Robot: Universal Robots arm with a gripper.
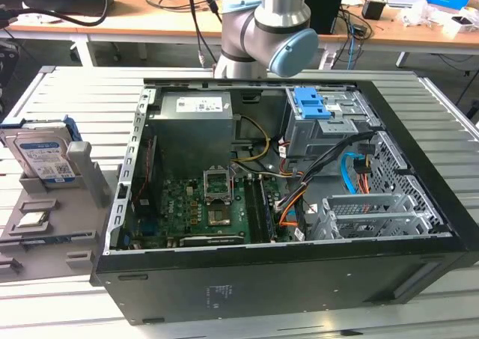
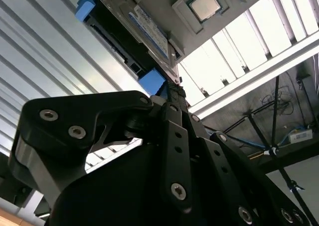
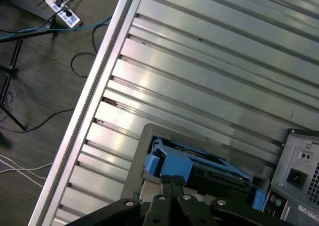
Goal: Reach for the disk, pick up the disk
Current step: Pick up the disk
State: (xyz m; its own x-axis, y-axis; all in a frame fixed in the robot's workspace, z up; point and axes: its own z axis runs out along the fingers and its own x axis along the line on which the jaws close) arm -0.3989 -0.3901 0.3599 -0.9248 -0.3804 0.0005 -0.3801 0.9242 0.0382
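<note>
The disk [image 1: 43, 158] stands upright on its edge in a slot of a grey holder [image 1: 78, 204] at the exterior view's left. It is silver-grey with a white-and-blue label and blue side rails. In both wrist views my gripper [image 3: 172, 180] hangs over the disk [image 3: 199, 163], apart from it, with its black jaws closed together and nothing between them. In the second wrist view the gripper [image 2: 173, 89] ends close to one blue rail end of the disk [image 2: 134, 26].
A small square processor chip [image 1: 30, 220] lies in the same holder in front of the disk. An open black computer case [image 1: 299, 264] lies beside the holder on the slatted metal table [image 1: 82, 92]. The table's edge [image 3: 94, 96] and floor cables lie beyond the disk.
</note>
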